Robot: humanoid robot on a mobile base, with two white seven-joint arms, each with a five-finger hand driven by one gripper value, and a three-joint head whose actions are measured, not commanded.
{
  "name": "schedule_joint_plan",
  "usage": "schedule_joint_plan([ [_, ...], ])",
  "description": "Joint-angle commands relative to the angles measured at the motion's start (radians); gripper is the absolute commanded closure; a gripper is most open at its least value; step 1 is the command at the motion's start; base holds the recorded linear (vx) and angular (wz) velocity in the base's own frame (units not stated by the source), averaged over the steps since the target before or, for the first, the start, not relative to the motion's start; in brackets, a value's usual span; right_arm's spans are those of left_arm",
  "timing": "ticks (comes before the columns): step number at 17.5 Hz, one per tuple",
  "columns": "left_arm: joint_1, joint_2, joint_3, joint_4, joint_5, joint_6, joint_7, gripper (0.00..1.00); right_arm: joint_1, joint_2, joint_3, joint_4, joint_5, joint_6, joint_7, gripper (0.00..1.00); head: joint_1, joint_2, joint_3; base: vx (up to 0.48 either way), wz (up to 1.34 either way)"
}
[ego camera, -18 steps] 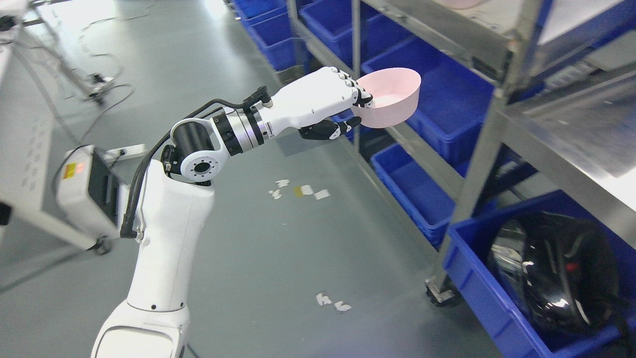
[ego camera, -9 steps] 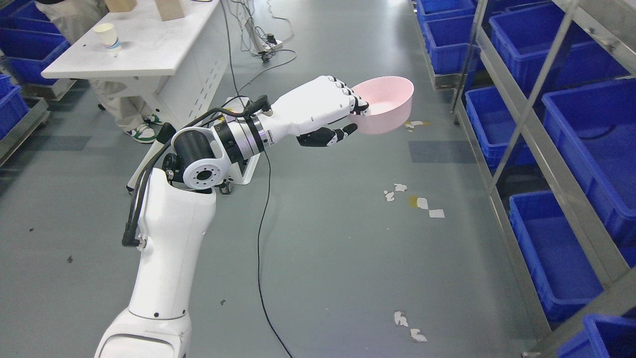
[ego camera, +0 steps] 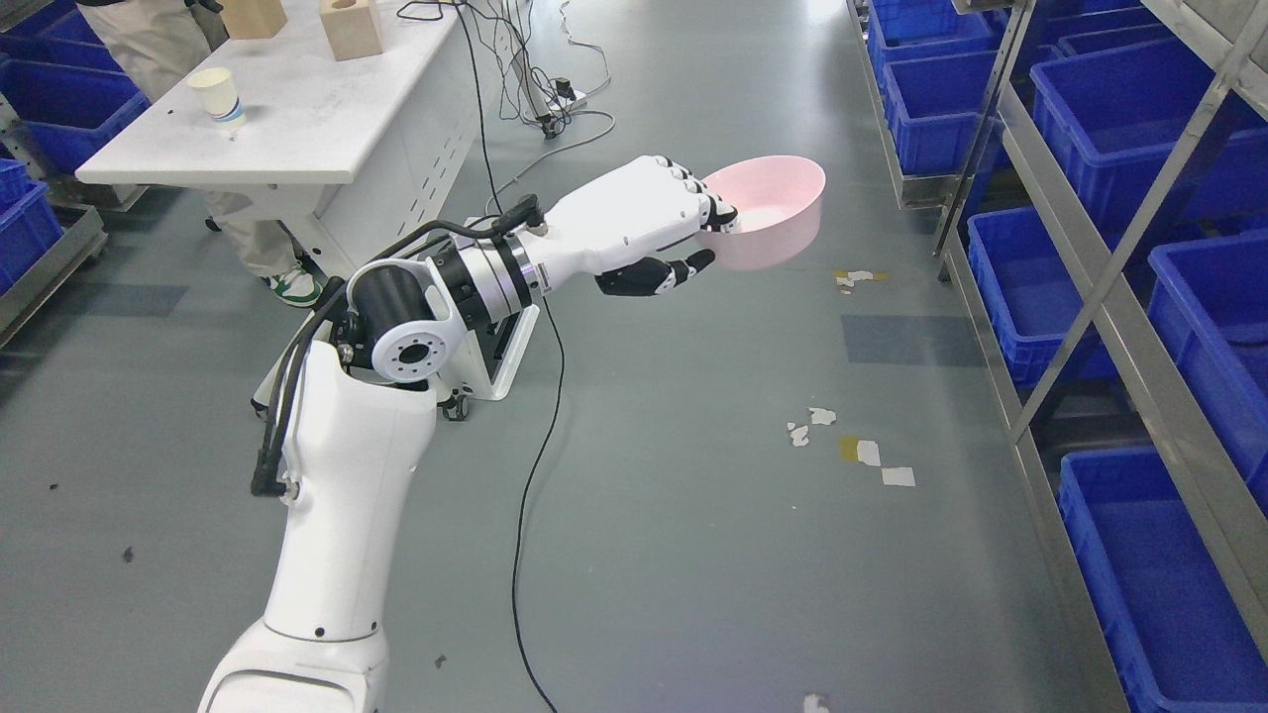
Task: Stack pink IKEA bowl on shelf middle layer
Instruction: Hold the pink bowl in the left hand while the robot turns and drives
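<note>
My left hand (ego camera: 705, 238) is shut on the near rim of a pink bowl (ego camera: 773, 210) and holds it upright in the air above the grey floor. The fingers (ego camera: 721, 206) hook over the rim and the thumb (ego camera: 674, 273) presses under it. The bowl looks empty. The metal shelf rack (ego camera: 1119, 257) with blue bins stands at the right, well apart from the bowl. The right arm is out of view.
A white table (ego camera: 297, 129) with a paper cup (ego camera: 216, 99) and wooden blocks stands at the upper left, a person's legs (ego camera: 248, 238) beside it. A black cable (ego camera: 535, 465) runs across the floor. Blue bins (ego camera: 1169, 564) fill the rack. Tape scraps (ego camera: 862, 451) lie on the floor.
The whole picture has swung from the rack toward the floor and table, so the camera moved. My left hand keeps its hold on the pink bowl in the same pose.
</note>
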Motion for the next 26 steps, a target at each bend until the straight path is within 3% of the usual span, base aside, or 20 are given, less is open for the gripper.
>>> schedule_joint_plan([
  [1, -0.001, -0.027, 0.000, -0.001, -0.002, 0.001, -0.002, 0.98, 0.023, -0.018, 0.000, -0.018, 0.000, 0.000, -0.001, 0.00, 0.0000, 0.000, 0.000, 0.273, -0.07],
  [26, 0.014, -0.046, -0.005, 0.000, -0.002, -0.008, -0.005, 0.98, 0.023, -0.018, 0.000, -0.018, 0.000, 0.000, -0.001, 0.00, 0.0000, 0.000, 0.000, 0.337, -0.03],
])
